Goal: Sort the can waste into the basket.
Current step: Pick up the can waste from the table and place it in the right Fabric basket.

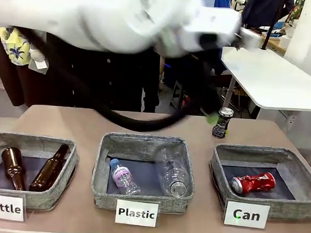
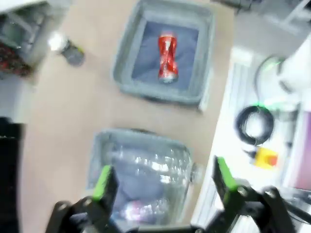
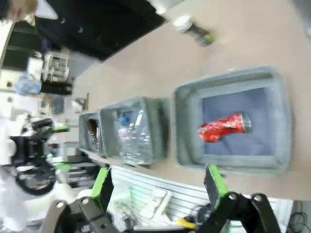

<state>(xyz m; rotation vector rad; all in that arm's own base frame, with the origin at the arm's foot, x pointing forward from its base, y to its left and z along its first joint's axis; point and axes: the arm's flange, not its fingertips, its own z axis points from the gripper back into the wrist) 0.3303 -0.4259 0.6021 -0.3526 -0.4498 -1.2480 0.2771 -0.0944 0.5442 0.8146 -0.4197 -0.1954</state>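
A crushed shiny red can (image 1: 253,182) lies in the grey basket (image 1: 218,173) behind the white "Can" sign (image 1: 246,215). On the table behind that basket stands a dark patterned can (image 1: 223,122) with a silver rim. My left arm (image 1: 123,17) sweeps blurred across the top of the front view. My left gripper (image 2: 163,179) is open and empty, hovering over the Plastic basket (image 2: 97,145); farther off are the red can (image 2: 167,56) and the dark can (image 2: 68,48). My right gripper (image 3: 157,183) is open and empty, high up, outside the front view.
The middle basket (image 1: 99,171), signed "Plastic", holds two clear bottles. The left basket (image 1: 71,162), signed "Bottle", holds two brown glass bottles. A black cable (image 1: 129,123) hangs from the left arm over the table's far side. A white table (image 1: 270,80) stands at the back right.
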